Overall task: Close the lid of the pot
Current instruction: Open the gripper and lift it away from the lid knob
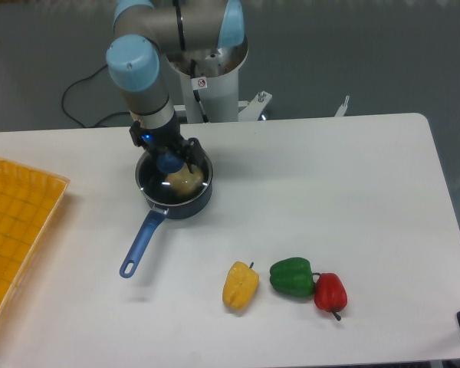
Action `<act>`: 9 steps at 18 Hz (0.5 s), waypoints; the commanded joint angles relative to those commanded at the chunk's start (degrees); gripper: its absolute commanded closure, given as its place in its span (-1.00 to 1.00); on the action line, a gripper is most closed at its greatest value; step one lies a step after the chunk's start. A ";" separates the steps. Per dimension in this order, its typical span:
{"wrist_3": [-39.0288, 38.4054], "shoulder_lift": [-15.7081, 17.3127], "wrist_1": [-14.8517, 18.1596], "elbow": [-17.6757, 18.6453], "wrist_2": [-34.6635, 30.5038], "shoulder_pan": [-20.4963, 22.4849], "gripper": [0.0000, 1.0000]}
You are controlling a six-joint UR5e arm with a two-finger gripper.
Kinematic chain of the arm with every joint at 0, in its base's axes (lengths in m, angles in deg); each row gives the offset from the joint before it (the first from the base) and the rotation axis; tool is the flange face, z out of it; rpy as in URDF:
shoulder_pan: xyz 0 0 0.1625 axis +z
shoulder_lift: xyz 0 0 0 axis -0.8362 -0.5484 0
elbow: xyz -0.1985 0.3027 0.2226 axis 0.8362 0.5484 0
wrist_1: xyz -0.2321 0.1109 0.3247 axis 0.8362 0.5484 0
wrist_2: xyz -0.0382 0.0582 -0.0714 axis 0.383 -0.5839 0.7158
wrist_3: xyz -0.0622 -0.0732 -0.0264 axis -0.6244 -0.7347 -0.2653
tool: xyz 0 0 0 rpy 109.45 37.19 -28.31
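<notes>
A: Gripper (170, 159) first: it hangs straight down over the pot, right at the blue knob of the lid (172, 178), but I cannot tell whether the fingers are clamped on the knob or apart.

B: Then near to far. What lies closest to the camera?

A: Three peppers in a row on the white desk (353, 192): a yellow pepper (240, 286), a green pepper (292, 277) just beside it, and a red pepper (330, 291) touching the green one. At the left edge sits a yellow tray (15, 230).

B: And the pot?

A: Farther back, left of centre. The pot (185, 205) stands upright, its blue handle pointing toward the near left, loop end above the desk. The glass lid lies over its mouth; something pale shows through it. Whether the rim is fully seated, I cannot tell.

B: Behind that?

A: The arm (142, 73) rises to its base (211, 84) at the far edge of the desk, with a black cable (77, 96) on the floor
</notes>
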 joint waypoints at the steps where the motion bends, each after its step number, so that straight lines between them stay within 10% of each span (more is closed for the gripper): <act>1: 3.16 0.88 1.32 -0.53 1.66 2.28 -1.00; 9: 17.42 0.55 3.01 -2.38 3.53 20.56 -1.00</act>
